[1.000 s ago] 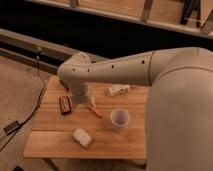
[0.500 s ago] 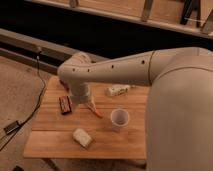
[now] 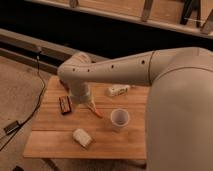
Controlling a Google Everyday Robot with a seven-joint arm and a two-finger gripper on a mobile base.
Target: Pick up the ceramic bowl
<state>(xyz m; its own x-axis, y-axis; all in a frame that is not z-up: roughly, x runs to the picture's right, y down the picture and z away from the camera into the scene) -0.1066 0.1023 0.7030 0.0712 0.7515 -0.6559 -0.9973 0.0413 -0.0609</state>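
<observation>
A: Tool?
B: Tool sits well above the table, left of middle, under the arm. Grip state: cannot tell.
A: Ceramic bowl?
B: Not visible. White cup right of the tool, apart. Pale packet near the front edge. Carpet floor, cable on the left.

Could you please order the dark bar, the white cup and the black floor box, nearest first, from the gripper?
1. Dark bar, picture-left of the gripper over the table, and white cup, picture-right: too close to call.
2. Black box, on the floor beyond the table's left edge: clearly farthest.
</observation>
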